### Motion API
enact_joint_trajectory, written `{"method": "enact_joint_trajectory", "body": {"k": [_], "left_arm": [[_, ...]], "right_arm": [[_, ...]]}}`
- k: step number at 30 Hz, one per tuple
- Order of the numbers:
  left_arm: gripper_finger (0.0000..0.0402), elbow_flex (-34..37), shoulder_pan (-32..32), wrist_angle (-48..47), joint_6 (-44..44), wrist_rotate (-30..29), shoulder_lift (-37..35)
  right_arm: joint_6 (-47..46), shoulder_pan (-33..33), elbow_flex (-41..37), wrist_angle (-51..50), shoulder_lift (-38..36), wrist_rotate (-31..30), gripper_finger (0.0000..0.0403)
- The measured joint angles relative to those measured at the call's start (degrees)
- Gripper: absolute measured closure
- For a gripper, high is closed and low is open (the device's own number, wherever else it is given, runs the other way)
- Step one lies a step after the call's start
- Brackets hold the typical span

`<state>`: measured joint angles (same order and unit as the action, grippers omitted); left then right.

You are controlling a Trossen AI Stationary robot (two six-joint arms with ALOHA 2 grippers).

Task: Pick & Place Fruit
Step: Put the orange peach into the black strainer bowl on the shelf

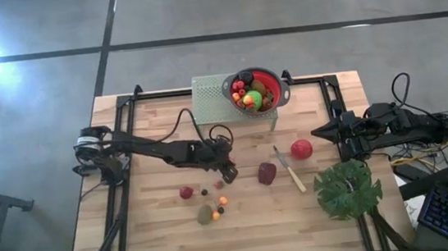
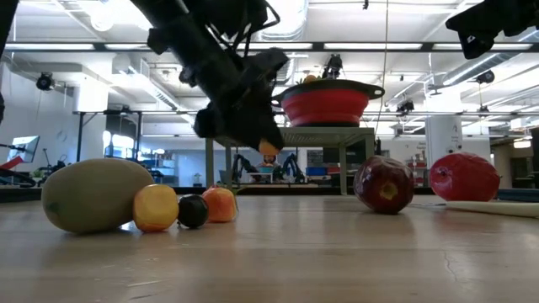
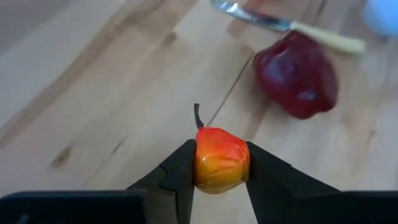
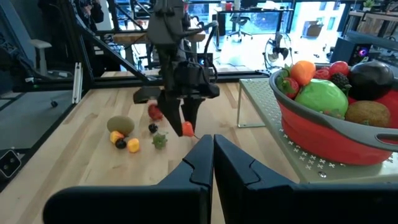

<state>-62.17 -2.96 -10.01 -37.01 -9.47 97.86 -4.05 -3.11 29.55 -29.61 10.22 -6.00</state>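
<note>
— Where is the little orange fruit [image 3: 221,159]?
— Up off the table [image 1: 169,238], near the middle. The left gripper [image 3: 217,171] squeezes it tight between both fingers.
— What lies near it?
— A dark red fruit [image 1: 267,173] and a knife [image 1: 288,168].
— And the right gripper [image 4: 211,158]?
— It waits by the table's right edge, pressed closed, holding nothing.

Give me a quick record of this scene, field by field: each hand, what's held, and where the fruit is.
left hand: shut on a small orange fruit, lifted above the table
right hand: shut, empty, waiting at the table's right edge
bowl: red, on a raised stand, holding fruit
loose fruit: kiwi, maroon fruit, red apple
other: knife, leaf
</note>
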Motion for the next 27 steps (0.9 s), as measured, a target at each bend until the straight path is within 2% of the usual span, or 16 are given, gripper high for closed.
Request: {"method": "enact_joint_trajectory", "body": {"k": [10,17,22,27], "left_arm": [[0.0277,-4.48,-0.04,4.88,3.95,1.15,-0.11],[0.0279,-7.99,0.24,11.77,7.4,2.16,-0.13],[0.0277,-13.46,0.33,11.98,14.79,2.1,-0.13],[0.0279,-19.29,1.47,11.85,21.32,-0.57,0.19]], "right_arm": [[0.0,0.01,0.01,0.01,0.0,0.0,0.0394],[0.0,0.02,-0.01,0.02,0.0,0.0,0.0394],[0.0,0.0,0.0,0.02,0.0,0.0,0.0394],[0.0,0.02,0.0,0.02,0.0,-0.01,0.0394]]}}
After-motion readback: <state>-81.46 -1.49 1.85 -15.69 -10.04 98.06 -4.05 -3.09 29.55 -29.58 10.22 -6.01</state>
